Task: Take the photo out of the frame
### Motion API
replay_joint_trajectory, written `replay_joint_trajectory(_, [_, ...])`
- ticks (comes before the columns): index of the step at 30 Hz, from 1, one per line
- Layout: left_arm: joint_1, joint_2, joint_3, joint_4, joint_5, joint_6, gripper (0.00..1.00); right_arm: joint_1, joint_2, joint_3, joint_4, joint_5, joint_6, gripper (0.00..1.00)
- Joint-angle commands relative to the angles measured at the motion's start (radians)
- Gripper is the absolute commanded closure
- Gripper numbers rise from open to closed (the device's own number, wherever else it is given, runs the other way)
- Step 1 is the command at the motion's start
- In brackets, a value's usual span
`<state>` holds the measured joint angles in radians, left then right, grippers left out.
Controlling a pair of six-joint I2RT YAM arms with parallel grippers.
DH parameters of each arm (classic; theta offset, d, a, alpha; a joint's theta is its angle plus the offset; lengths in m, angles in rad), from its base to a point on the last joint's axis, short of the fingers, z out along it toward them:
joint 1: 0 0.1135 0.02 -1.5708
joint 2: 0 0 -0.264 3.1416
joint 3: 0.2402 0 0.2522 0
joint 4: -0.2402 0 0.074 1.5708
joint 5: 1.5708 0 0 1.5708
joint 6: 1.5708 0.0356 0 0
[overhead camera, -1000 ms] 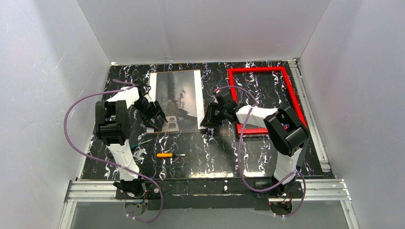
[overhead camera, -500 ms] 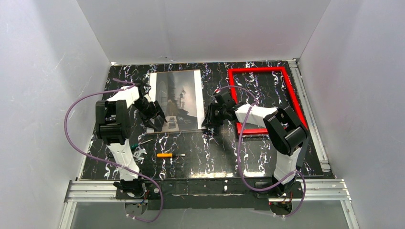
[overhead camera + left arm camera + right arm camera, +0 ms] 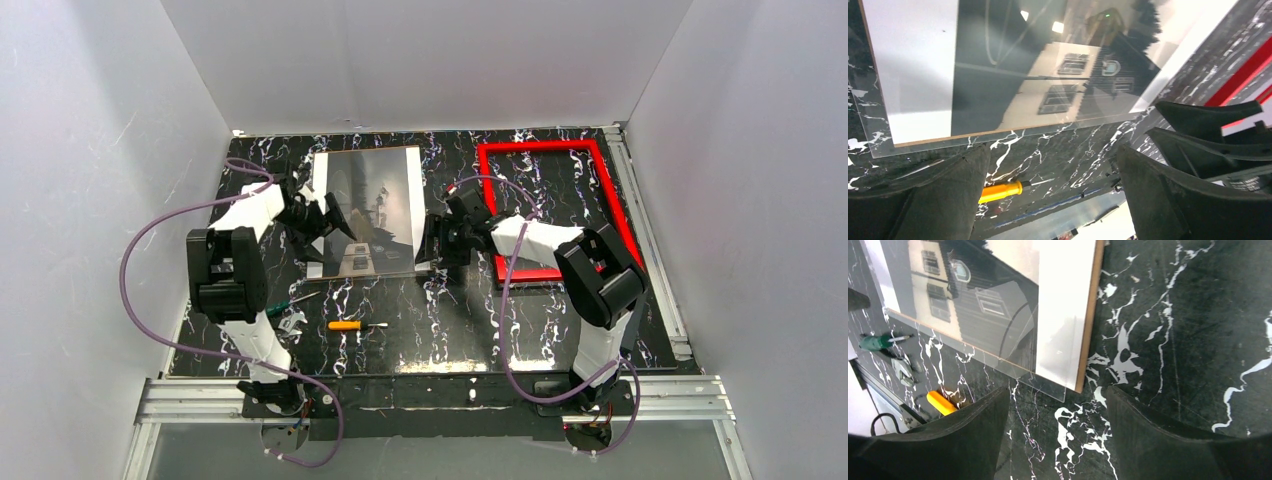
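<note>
The photo (image 3: 366, 205) lies flat at the table's back middle, on a brown board and under a clear pane whose corner sticks out at the near edge (image 3: 1050, 385). It shows a dark house with white strips along its long sides (image 3: 1013, 75). The empty red frame (image 3: 540, 147) lies to its right, apart from it. My left gripper (image 3: 322, 222) hovers open over the photo's left edge (image 3: 1053, 185), nothing between its fingers. My right gripper (image 3: 432, 243) stands open by the photo's near right corner (image 3: 1058, 430), also empty.
A yellow-handled screwdriver (image 3: 350, 325) lies on the black marbled table near the front; a green-handled one (image 3: 290, 300) and a small metal tool (image 3: 291, 322) lie left of it. White walls close the table in on three sides.
Both grippers have opened wide. The left gripper has moved from the photo's near left corner toward the far side along its left edge. The right gripper has barely shifted.
</note>
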<state>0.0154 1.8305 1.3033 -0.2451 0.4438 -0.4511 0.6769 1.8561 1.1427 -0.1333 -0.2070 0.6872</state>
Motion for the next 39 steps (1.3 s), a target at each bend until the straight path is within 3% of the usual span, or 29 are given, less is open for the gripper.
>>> replay_joint_trajectory(1, [0.0,-0.05,0.002,-0.084,0.049,-0.009,0.02,0.015,-0.047,0.028,0.005,0.005,-0.023,0.21])
replay_joint_trajectory(17, [0.009,0.103,0.055,-0.153,0.02,0.019,0.06,0.033,0.04,0.111,-0.001,-0.032,0.01,0.27])
replay_joint_trajectory(33, [0.008,0.147,0.081,-0.2,-0.023,0.017,0.08,0.033,0.087,0.101,0.004,-0.021,0.033,0.29])
replay_joint_trajectory(39, [0.009,0.166,0.081,-0.21,-0.022,0.01,0.08,0.029,0.077,0.086,0.08,-0.115,0.069,0.29])
